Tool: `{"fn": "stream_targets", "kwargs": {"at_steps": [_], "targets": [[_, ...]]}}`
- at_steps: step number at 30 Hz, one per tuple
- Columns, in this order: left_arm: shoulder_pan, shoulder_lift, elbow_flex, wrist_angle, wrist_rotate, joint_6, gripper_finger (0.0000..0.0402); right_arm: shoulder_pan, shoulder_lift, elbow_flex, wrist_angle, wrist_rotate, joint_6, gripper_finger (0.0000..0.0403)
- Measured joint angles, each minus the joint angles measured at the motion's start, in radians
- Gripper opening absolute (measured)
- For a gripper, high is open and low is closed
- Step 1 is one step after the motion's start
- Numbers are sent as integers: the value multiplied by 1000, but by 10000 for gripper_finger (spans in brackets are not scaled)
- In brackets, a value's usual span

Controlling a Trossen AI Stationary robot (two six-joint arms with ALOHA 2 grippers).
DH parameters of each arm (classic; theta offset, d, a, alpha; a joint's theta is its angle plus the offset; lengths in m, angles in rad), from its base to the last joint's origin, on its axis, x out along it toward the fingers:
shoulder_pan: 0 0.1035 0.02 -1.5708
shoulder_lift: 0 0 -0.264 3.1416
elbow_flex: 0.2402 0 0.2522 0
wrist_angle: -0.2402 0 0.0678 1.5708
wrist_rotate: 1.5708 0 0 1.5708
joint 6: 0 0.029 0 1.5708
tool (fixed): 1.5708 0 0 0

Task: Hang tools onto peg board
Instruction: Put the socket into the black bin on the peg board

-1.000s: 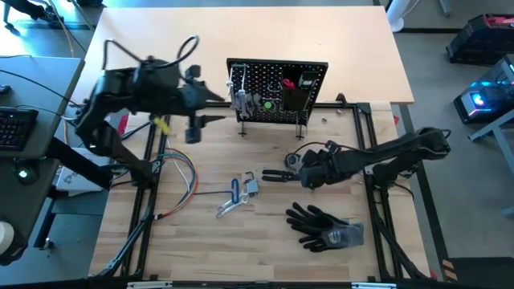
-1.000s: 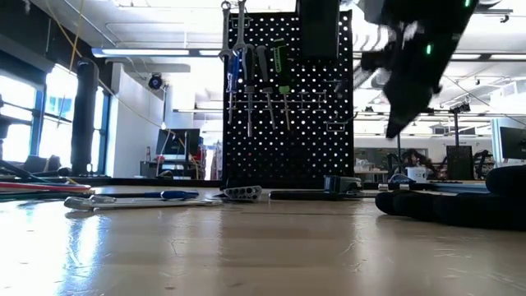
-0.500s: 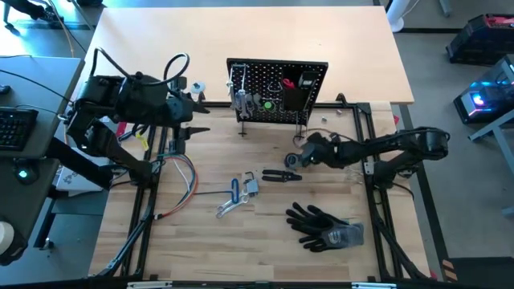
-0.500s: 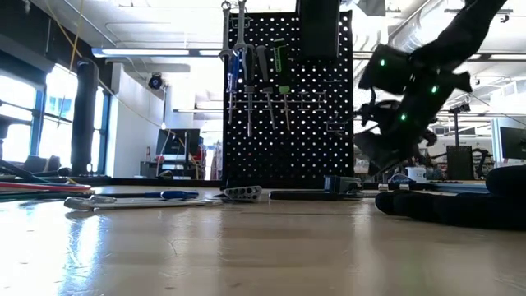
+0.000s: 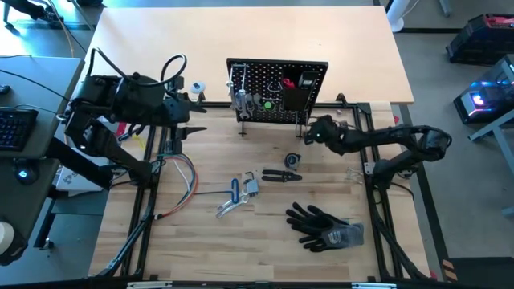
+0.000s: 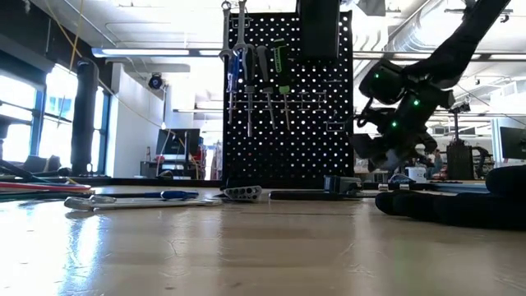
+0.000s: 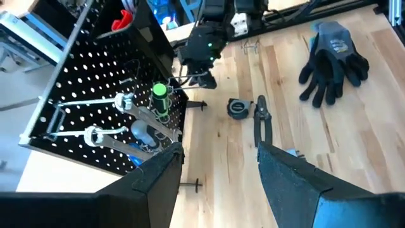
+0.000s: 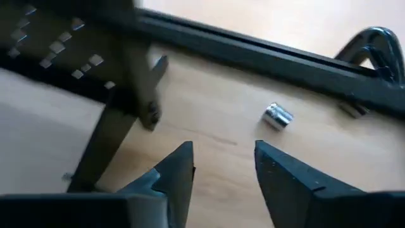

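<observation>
Peg board: you had a black perforated panel standing upright on thin metal legs near the table's middle, a black box bin on its front.
Hung tools: you could see silver wrenches and a green-handled driver on the board's face.
Black pliers: lay flat on the wood in front of the board.
Blue-handled driver: lay flat farther forward, touching a silver wrench.
Small silver socket: lay loose on the wood near a board leg.

Overhead and table-level views share the peg board, wrists perhaps closer
</observation>
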Motion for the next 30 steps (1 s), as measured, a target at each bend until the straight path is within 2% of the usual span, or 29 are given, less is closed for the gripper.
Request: {"fn": "stream_targets", "kwargs": {"at_steps": [7, 19, 30], "targets": [[0, -46, 0, 90, -18, 72, 197, -109, 0, 0, 28, -22, 5, 215], [23, -95, 0, 97, -19, 78, 197, -274, 41, 0, 105, -212, 100, 218], [23, -84, 0, 62, -17, 43, 197, -276, 127, 49, 88, -174, 148, 218]]}}
